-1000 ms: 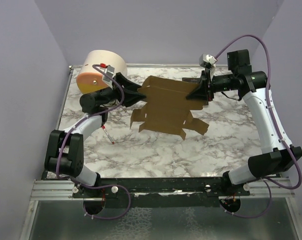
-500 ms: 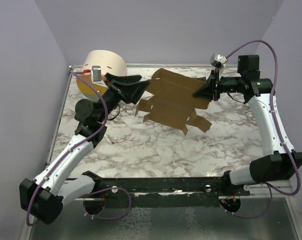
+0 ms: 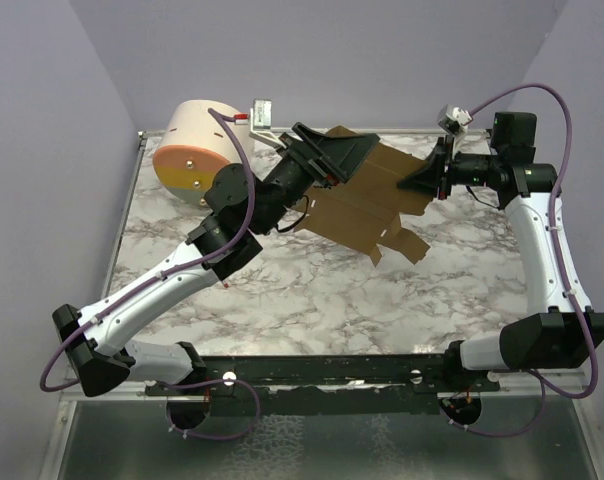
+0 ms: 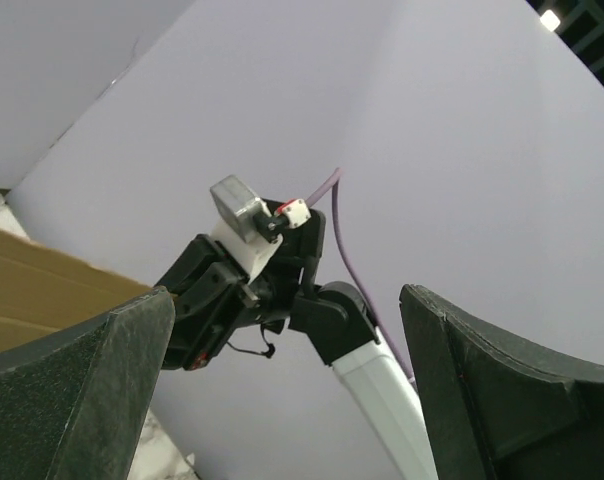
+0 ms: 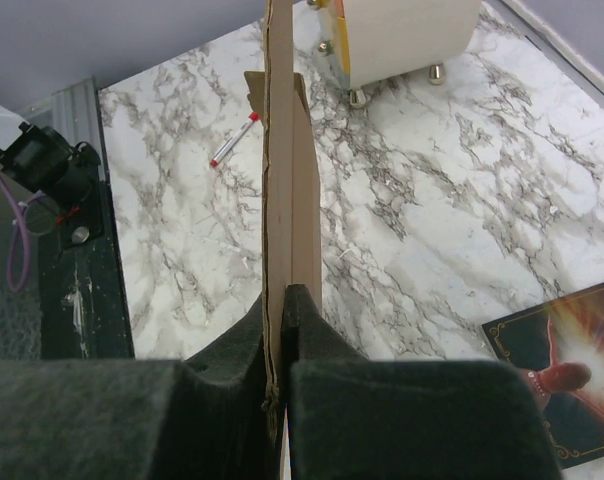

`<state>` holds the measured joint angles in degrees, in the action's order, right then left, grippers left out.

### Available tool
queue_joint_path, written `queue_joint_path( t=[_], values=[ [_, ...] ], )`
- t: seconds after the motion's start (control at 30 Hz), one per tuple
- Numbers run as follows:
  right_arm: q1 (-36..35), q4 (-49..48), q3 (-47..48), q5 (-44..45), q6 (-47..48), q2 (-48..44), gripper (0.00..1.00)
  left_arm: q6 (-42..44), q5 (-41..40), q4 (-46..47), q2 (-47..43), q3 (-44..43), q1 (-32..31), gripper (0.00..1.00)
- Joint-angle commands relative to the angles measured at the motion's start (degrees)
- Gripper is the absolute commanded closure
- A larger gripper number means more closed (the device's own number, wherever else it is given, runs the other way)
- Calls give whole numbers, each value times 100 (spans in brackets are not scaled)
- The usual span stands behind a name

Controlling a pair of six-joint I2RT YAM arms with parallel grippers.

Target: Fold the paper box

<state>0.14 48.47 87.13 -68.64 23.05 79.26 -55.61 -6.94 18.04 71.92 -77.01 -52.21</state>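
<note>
Left arm: was white shells between black joint housings.
Right arm: matched it, with white links and black elbow and shoulder blocks.
Left cable: was purple, run outside the links.
Right cable: was purple too.
Left wrist camera: was a small silver-grey box.
Right wrist camera: was silver-grey, with a red-and-white plug beside it.
Left gripper: was black and wedge-shaped.
Right gripper: was black likewise.
Finger pads: looked dark grey, grainy, foam-like.
</note>
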Motion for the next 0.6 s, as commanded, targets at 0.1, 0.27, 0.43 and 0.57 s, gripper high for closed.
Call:
queue_joint_path(
  t=[0.1,0.27,0.43,0.57],
  values=[
    [100,-311,-162,-248,-98,-111,99,-93,-216,-159,259,-475,-88,1],
    [109,-343,-223,-314,-87,-122,99,-61,-86,-209,504,-749,-167,1],
    [111,-334,-223,-334,-74,-157,99,99,-93,-376,713,-1075,-299,1],
    [118,-354,-257,-330,-81,-172,99,356,-184,-671,876,-1377,-446,1]
  ],
)
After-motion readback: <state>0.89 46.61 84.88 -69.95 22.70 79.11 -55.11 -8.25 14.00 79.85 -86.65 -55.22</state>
